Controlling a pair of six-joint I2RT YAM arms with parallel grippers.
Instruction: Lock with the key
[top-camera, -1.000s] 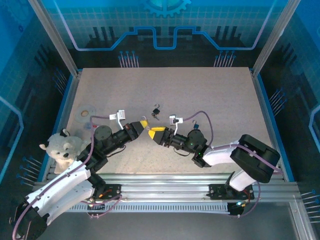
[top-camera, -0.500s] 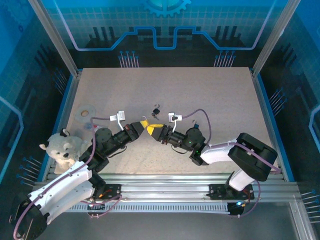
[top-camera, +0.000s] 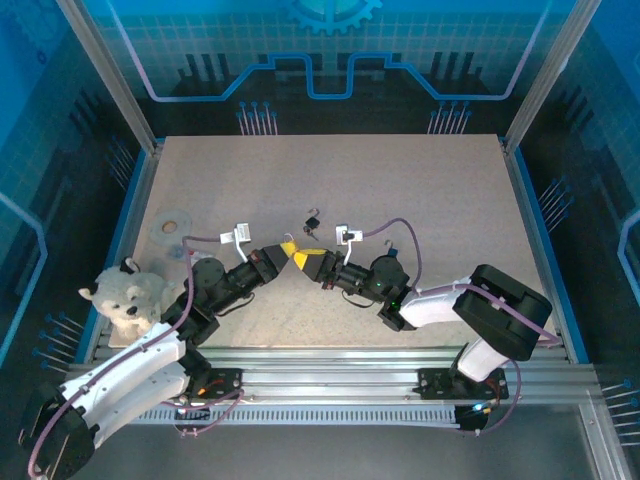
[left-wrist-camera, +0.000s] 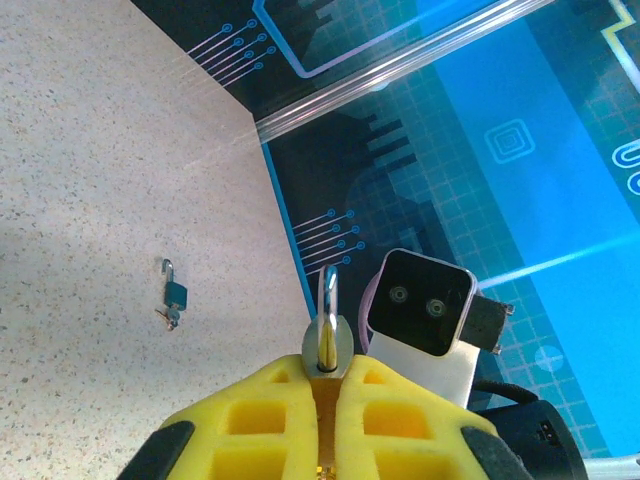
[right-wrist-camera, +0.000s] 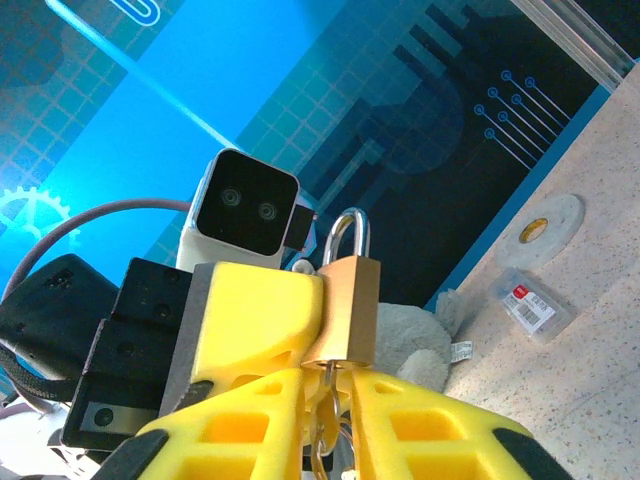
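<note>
Now, on the left, the left gripper (left-wrist-camera: 327, 378) is clamping fully down on the brass padlock (right-wrist-camera: 350, 295), holding it between the two arms (shackle poking out past the fingers). To its right, the right gripper (right-wrist-camera: 326, 385) is flanking the key (right-wrist-camera: 322, 405) at the lock's underside. Its jaws are standing a narrow slit apart, and I cannot tell whether they are pinching yet. A shallow pinch is risking the key slipping during the turn.

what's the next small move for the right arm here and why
Probably close the right pincer fully on the key. The key sits at the underside of the padlock, which the left pincer clamps, and the right fingers flank it with a slight gap, so turning now might slip.
</note>
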